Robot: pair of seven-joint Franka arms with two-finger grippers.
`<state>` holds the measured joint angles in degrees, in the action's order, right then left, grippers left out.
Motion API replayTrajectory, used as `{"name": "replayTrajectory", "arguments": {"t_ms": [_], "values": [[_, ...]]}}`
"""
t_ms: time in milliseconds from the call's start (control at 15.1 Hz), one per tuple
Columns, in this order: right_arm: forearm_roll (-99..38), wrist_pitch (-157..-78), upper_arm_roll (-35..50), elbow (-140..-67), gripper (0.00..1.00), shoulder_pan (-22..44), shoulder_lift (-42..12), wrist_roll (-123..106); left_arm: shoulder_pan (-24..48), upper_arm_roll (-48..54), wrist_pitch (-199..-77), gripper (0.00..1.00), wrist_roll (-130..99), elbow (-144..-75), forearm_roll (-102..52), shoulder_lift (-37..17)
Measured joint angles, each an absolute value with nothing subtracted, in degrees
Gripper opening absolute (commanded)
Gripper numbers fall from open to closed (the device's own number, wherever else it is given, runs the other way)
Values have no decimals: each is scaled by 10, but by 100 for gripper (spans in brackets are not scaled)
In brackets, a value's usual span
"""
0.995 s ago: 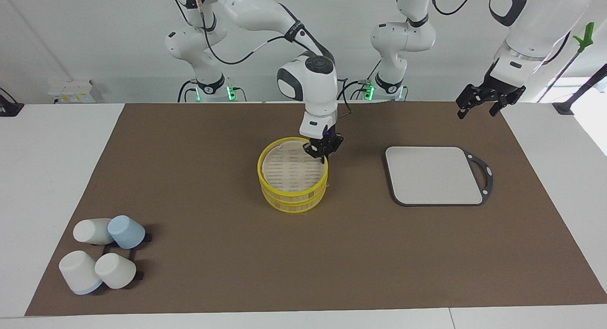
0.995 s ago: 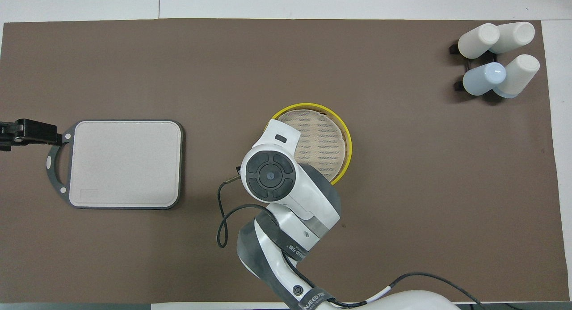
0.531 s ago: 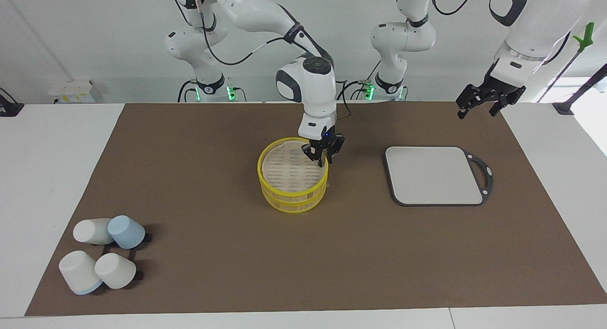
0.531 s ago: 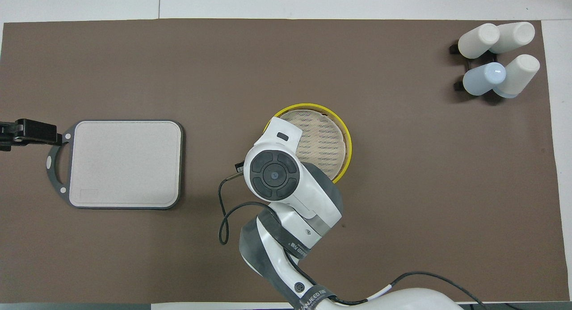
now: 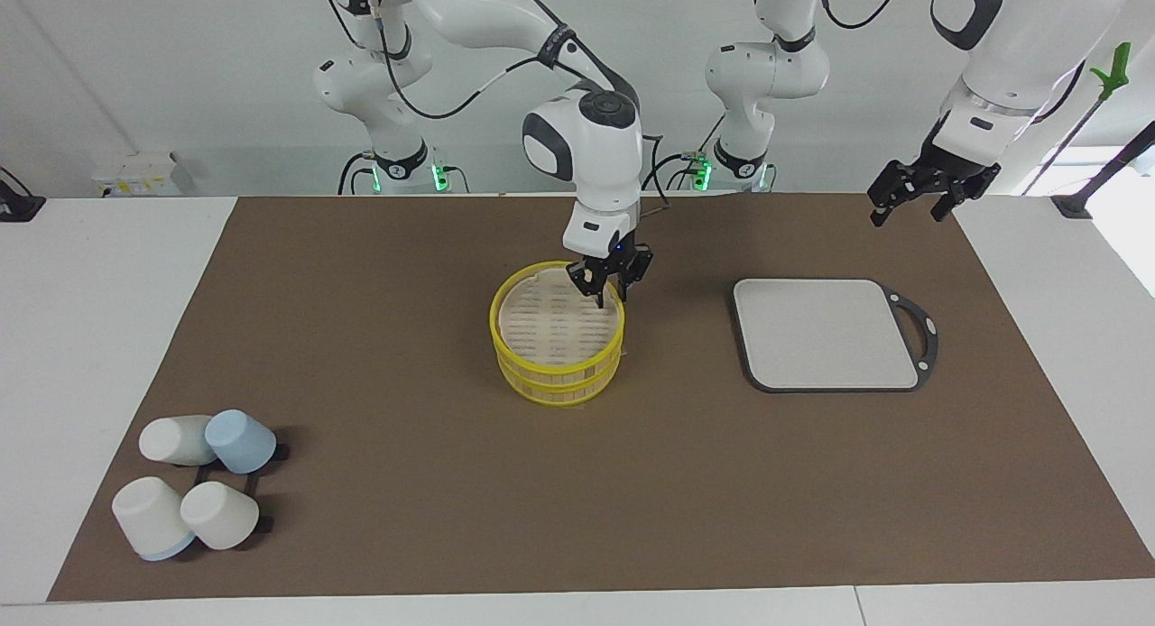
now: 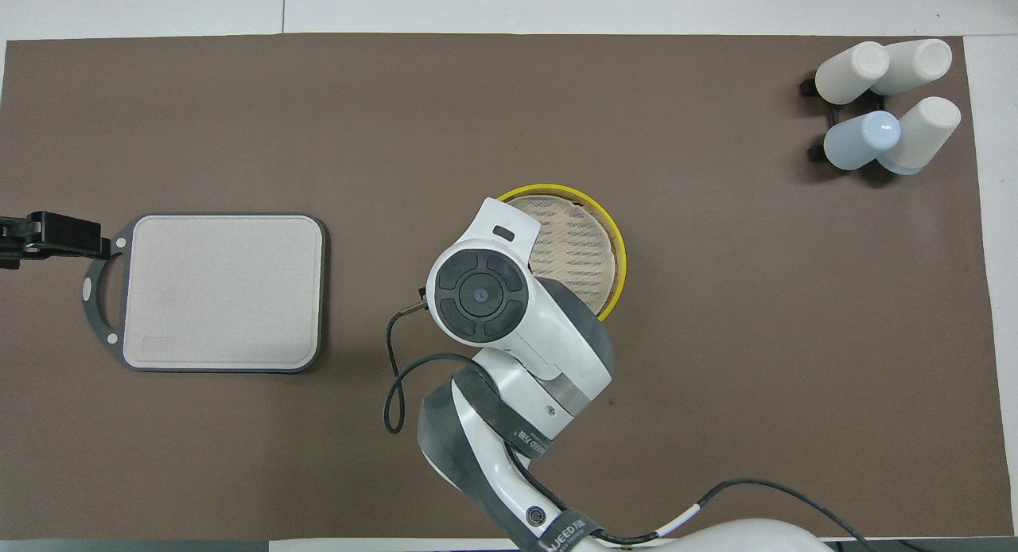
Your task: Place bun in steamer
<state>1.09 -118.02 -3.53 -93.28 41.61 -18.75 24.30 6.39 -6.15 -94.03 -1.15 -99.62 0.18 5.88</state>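
The steamer [image 5: 558, 337] stands mid-table, a round bamboo basket with yellow rims. Its flat slatted top lies level with the upper rim. It also shows in the overhead view [image 6: 580, 246]. No bun shows in either view. My right gripper [image 5: 610, 297] hangs open and empty just above the steamer's rim, on the side nearer to the robots and toward the left arm's end. In the overhead view the right arm's wrist hides it. My left gripper [image 5: 907, 213] waits open and empty, raised over the mat's edge at the left arm's end.
A grey square board [image 5: 826, 333] with a dark handle lies beside the steamer toward the left arm's end. Several white and pale blue cups [image 5: 194, 482] lie on a black rack at the corner farthest from the robots, at the right arm's end.
My right gripper has risen off the steamer's rim and drawn slightly away from the robots. The steamer's top stayed in place. The left arm has not moved.
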Motion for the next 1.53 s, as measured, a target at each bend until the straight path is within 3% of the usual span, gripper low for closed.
{"name": "replayTrajectory", "arguments": {"t_ms": [332,663,929,1260,1526], "values": [[11,-959,-38,-901,100,291,-78,234,64,-62,-940,100,-11,-996,2,59],[11,-832,-39,-905,100,154,1,126,64,-62,-940,100,-11,-996,2,59],[11,-811,-25,-912,100,55,15,46,64,-62,-940,100,-11,-996,2,59],[11,-820,-18,-919,100,47,15,40,64,-62,-940,100,-11,-996,2,59],[13,-871,-22,-918,100,46,10,40,64,-62,-940,100,-11,-996,2,59]]}}
